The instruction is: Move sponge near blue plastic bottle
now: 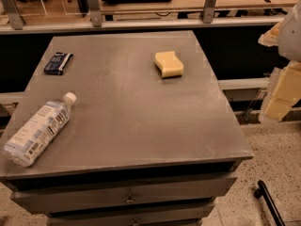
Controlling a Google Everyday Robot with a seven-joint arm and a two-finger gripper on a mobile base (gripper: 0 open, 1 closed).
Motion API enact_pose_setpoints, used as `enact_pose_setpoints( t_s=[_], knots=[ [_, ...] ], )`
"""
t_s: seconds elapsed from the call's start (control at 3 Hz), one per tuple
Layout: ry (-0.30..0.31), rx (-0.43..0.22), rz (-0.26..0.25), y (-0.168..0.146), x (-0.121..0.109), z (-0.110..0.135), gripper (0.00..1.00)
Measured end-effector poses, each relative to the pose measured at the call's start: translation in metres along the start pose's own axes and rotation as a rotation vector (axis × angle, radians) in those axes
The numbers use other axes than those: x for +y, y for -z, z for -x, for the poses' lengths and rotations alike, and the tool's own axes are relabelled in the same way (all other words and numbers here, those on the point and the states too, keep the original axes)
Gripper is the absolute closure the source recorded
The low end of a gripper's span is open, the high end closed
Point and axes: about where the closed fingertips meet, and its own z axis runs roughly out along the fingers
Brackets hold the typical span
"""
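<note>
Parked beyond the right edge of the table [141, 121], the tool [282, 95] is hanging in the air, well apart from everything on top; it is spread wide open. The sponge [169, 64] is lying flat toward the far right of the table. The blue plastic bottle [37, 128] is lying on its side at the near left, well apart from the sponge. By my judgement the approach is only beginning: the next move is calling for the tool to be coming in over the sponge and descending onto it, before any carrying toward the bottle.
</note>
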Motion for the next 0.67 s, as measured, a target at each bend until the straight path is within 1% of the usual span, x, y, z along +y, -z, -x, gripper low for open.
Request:
enact_pose_setpoints(
  t_s=[0.33, 0.67],
  knots=[
    [-0.002, -0.009, -0.006, 0.0, -0.002, 0.002, 0.0],
    [0.001, -0.082, -0.021, -0.013, -0.025, 0.021, 0.0]
  ],
)
